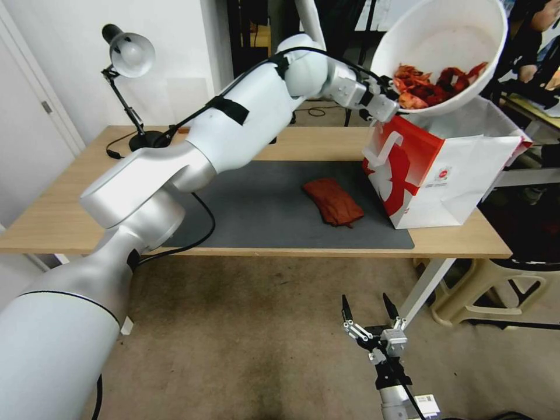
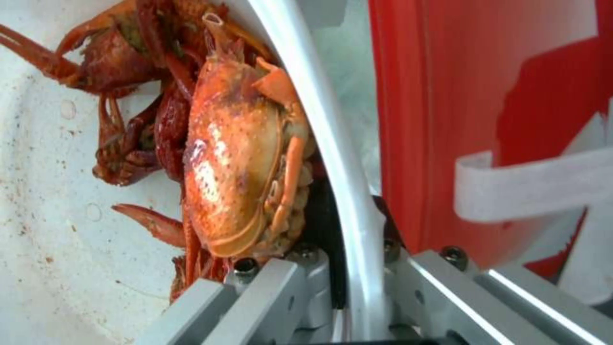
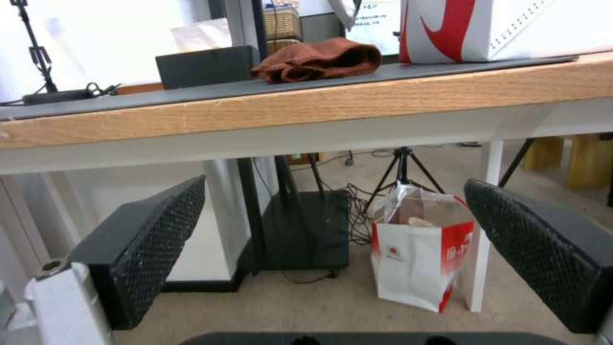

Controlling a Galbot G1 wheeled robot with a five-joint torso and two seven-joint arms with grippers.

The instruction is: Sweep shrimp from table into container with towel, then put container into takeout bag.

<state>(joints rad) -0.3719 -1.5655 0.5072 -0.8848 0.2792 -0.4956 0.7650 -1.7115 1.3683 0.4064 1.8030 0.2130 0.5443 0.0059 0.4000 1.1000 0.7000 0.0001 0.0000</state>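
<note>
My left gripper point(image 1: 386, 100) is shut on the rim of the white container point(image 1: 443, 29), holding it tilted high above the open takeout bag point(image 1: 443, 175) at the table's right end. The red-orange shrimp point(image 1: 429, 87) lie piled at the container's low side. The left wrist view shows the left gripper point(image 2: 348, 270) clamped on the container's rim point(image 2: 319, 120), shrimp point(image 2: 236, 167) inside, and the takeout bag's red wall point(image 2: 472, 96) beside it. The rust-red towel point(image 1: 332, 201) lies on the dark mat point(image 1: 262, 204). My right gripper point(image 1: 373, 312) hangs open below the table's front edge.
A desk lamp point(image 1: 131, 55) stands at the table's point(image 1: 58, 221) back left. A beige stool point(image 1: 496, 286) sits right of the table. The right wrist view looks up at the table edge point(image 3: 319, 105), the towel point(image 3: 319, 60), a black box point(image 3: 208, 64) and a second bag point(image 3: 421, 258) on the floor.
</note>
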